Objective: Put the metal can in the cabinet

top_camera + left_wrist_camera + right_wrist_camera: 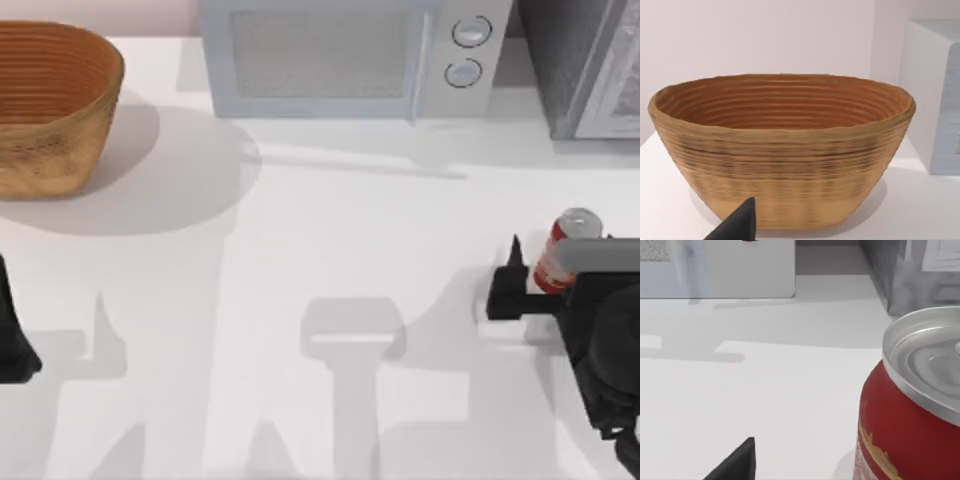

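The can (560,255) is showing as a small red cylinder with a silver metal top and a pale yellowish band low on its side; in the right wrist view the can (912,410) is looming close, its ringed lid tilted toward the camera and a strip of gold lettering running above the pale label. It is standing upright on the white table (300,300), far over on the table's right side, well in front of the cabinet (585,60), which is sitting at the back right corner with its dark speckled side and lighter framed door.

The right gripper (535,265) is reaching in from the right edge, and the can is sitting just beside one dark fingertip (514,255), on the side toward the arm's body. The other finger is not visible, so I cannot tell whether the jaws are wide, narrow or pressing on the can.

The left gripper (15,345) is waiting at the left edge of the table, in front of the woven basket (50,100); its opening cannot be judged either. A microwave (350,55) is standing at the back between basket and cabinet.
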You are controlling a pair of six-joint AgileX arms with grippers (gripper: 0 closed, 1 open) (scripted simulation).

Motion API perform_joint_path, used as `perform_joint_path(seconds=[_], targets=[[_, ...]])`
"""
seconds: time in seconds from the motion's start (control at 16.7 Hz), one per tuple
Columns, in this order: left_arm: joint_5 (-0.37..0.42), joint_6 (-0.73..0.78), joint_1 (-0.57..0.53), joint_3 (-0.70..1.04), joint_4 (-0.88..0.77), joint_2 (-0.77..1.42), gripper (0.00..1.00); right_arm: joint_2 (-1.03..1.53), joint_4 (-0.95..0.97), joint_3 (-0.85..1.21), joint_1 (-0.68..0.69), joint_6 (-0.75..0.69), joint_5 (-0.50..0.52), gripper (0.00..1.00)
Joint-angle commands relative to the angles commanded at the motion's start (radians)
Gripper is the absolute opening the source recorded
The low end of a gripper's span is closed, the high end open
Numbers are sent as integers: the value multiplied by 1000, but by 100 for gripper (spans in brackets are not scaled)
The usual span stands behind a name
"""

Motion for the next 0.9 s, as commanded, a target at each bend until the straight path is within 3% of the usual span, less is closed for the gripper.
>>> perform_joint_path(seconds=[0.48,0.9], targets=[[0,0,0,0,0,0,100,13,-40,56,-33,-8,-32,100],[0,0,0,0,0,0,100,13,-40,56,-33,-8,-32,47]])
